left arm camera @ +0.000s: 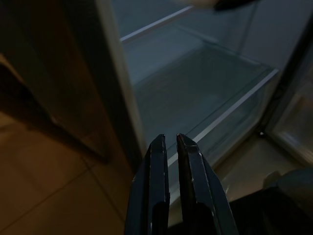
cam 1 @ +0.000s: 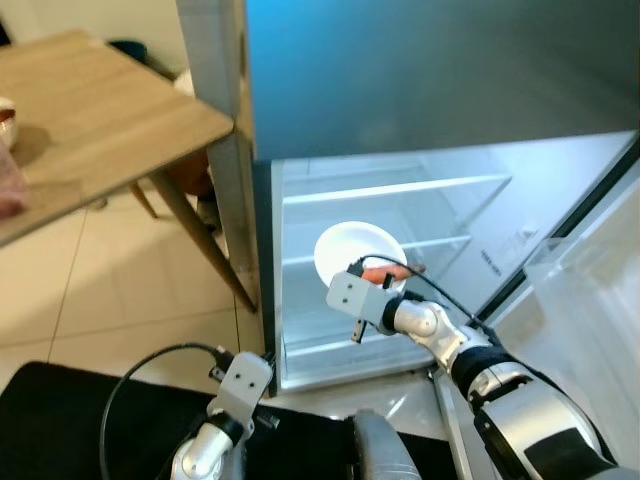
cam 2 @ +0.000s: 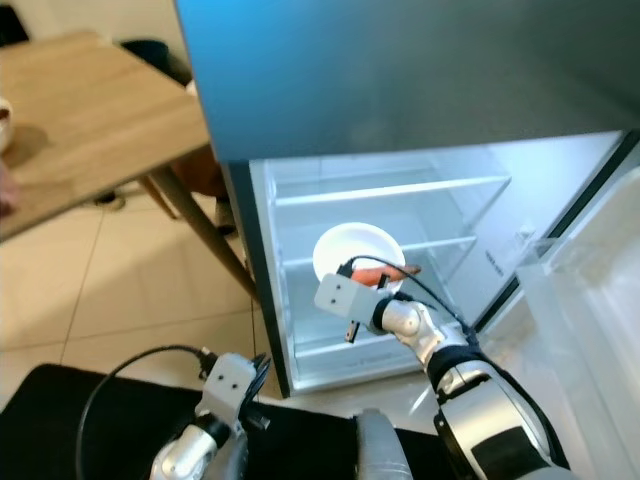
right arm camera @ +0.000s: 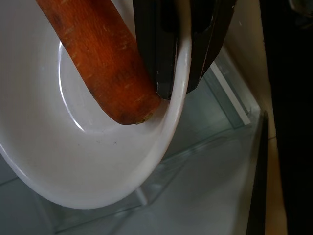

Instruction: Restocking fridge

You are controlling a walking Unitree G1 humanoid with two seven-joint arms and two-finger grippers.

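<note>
Right gripper has its fingers pinching the rim of the white plate, carrot lying across it, fridge shelf straight ahead. Left gripper fingers nearly pressed together.

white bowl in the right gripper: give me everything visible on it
The white bowl is round, glossy and smooth, ceramic or plastic by its look, and shallow with a plain rim. The right gripper pinches its rim, one finger inside and one outside. It is held tilted, its opening facing the head camera, inside the open fridge in front of the glass shelves. An orange carrot lies in it, its end against the inner wall by the gripper. No chips are visible, only a few tiny dark specks inside.
</note>
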